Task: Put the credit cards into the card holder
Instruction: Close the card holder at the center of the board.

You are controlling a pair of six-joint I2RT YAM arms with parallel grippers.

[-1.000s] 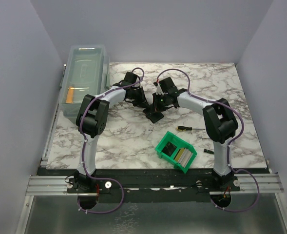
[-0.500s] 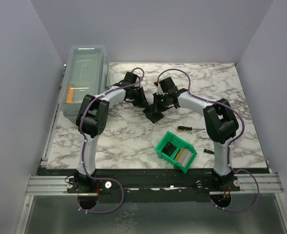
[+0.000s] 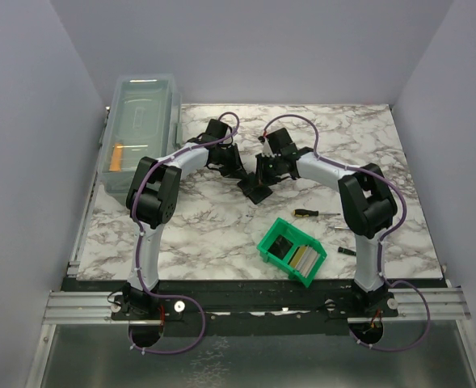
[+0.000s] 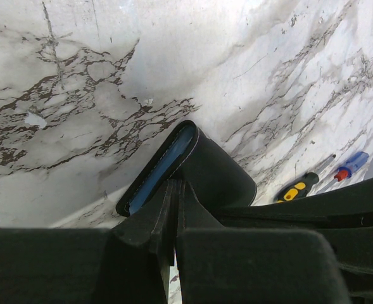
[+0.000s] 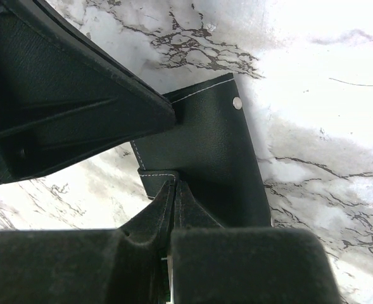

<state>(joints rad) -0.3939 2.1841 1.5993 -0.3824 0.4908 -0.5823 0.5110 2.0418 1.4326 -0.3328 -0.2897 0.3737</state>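
2 pinches, left gripper (image 4: 174, 185) and right gripper (image 5: 175, 183), seemingly open the card holder (image 4: 219, 177); next, 1 should fetch credit cards (image 3: 302, 258).

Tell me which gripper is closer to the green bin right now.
Right. The right gripper, shut on the wallet, sits just beyond the green bin toward the table's far side; the left gripper pinches the same wallet's other edge, further left and farther away.

I am seeing the card holder (image 3: 254, 191) lying centrally on the table (image 3: 367, 133) — the bin (image 3: 282, 263) holding credit cards (image 3: 302, 258) before it, lidded box (image 3: 141, 129) far left.
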